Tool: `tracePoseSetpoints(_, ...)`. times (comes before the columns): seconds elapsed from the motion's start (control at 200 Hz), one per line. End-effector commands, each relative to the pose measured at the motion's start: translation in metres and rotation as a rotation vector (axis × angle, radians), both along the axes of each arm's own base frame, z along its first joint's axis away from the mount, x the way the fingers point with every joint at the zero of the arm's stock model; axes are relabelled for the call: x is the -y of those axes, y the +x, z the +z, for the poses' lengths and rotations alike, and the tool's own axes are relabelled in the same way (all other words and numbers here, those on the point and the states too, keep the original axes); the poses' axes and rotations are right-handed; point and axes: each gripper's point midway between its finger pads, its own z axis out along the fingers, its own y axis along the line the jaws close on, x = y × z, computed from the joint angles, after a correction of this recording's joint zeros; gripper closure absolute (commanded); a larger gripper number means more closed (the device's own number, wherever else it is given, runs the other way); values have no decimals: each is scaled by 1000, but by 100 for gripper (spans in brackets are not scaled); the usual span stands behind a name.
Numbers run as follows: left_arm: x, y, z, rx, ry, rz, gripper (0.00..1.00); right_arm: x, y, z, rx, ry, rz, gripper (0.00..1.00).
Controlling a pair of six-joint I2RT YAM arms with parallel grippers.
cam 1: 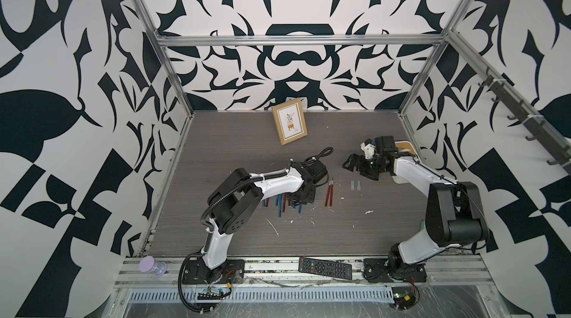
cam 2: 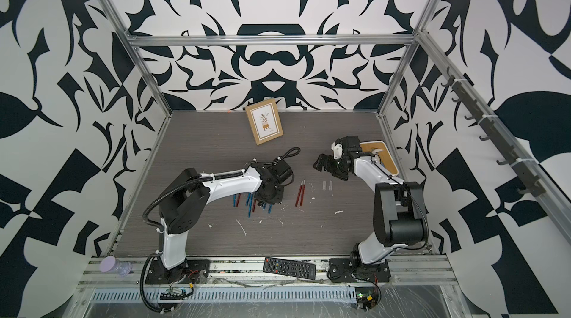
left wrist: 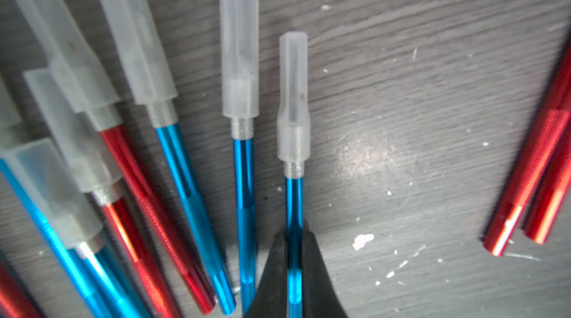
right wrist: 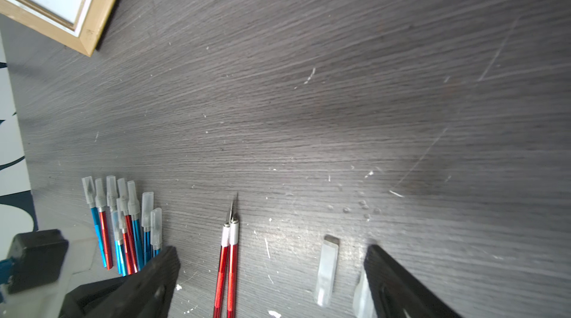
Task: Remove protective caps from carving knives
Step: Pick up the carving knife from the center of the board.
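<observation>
Left tool pinches the handle of a blue carving knife lying on the desk, its protective cap still on, at the edge of the capped cluster. Right tool hangs spread and empty near two bare red knives and two loose caps.

We are looking into a robot laboratory cell. The bench, of dark wood grain, stands inside an aluminium frame, and walls with a bold black-and-white pattern close it on three sides. Two white-and-black robot arms, the left arm and the right arm, are mounted on a metal rail at the front edge. Below the rail we see a slotted cable duct and a bare circuit board with loose wires.
</observation>
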Motion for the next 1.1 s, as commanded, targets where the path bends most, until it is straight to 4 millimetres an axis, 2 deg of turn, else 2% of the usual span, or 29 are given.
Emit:
tracePoseSetpoints(0.0,-9,-18,-9,-67,38,-9,95,1,4,13,32,-12,4,4)
tracePoseSetpoints(0.27,17,-16,29,-62,-117,-48,97,-2,5,18,44,-7,19,10)
tracePoseSetpoints(0.36,34,-16,43,-59,-246,-76,97,-9,7,22,70,30,35,13)
tracePoseSetpoints(0.505,46,-10,61,-70,-453,-51,97,-17,11,33,132,76,36,15)
tracePoseSetpoints(0.68,55,-4,74,-92,-610,-38,97,-43,10,46,186,117,119,18)
tracePoseSetpoints(0.825,60,-1,79,-89,-658,-46,97,-69,7,51,218,163,174,23)
tracePoseSetpoints(0.975,63,2,81,-77,-681,-47,97,-97,1,49,211,237,222,32)
tracePoseSetpoints(1.095,66,6,82,-65,-697,-49,97,-108,-7,42,188,269,243,35)
